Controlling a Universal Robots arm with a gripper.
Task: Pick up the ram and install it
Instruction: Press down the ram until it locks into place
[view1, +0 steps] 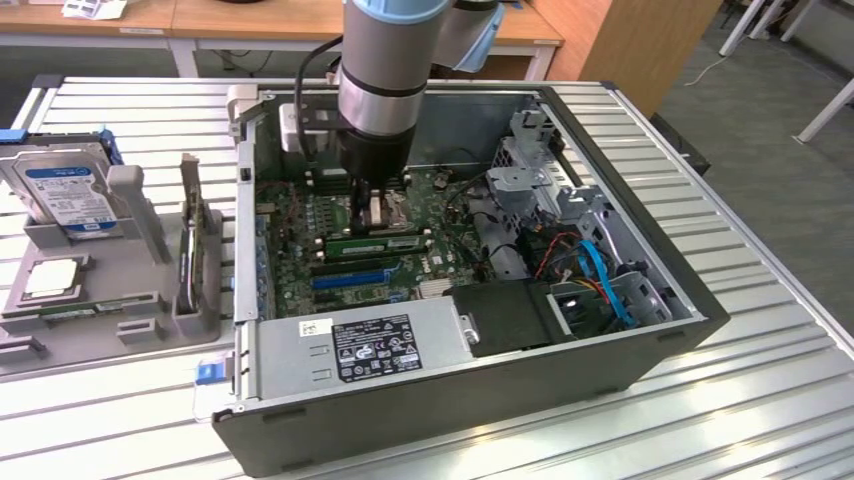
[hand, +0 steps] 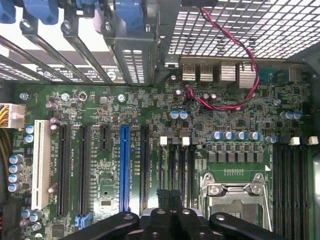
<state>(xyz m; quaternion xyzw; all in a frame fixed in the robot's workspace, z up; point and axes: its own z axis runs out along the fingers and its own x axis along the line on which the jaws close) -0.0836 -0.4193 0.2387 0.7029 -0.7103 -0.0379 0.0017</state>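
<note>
Since the arm reaches down into the open computer case (view1: 667, 330), the work is on the green board (view1: 300, 235) on its floor. The case takes up the middle and right of the exterior view. The gripper (view1: 378, 208) hangs low over the board, a bit up and left of the middle of that picture. Its black fingers (hand: 159, 220) are pressed together, and I see nothing between them.

The ram (view1: 378, 241) is the thin green stick just below the gripper in the exterior view. It lies along a slot, in line with the blue slot (view1: 350, 278) lower down. I cannot tell if the fingers touch it.

I think the step now is pushing the ram down into its slot. To do that well, the shut fingers should sit right on the top edge of the stick, not beside it. The push should go straight down and slow. A crooked push could bend the stick or hurt the slot. The white clips (hand: 163, 141) at the slot ends should be watched, since they likely snap in when the stick is fully down.
</note>
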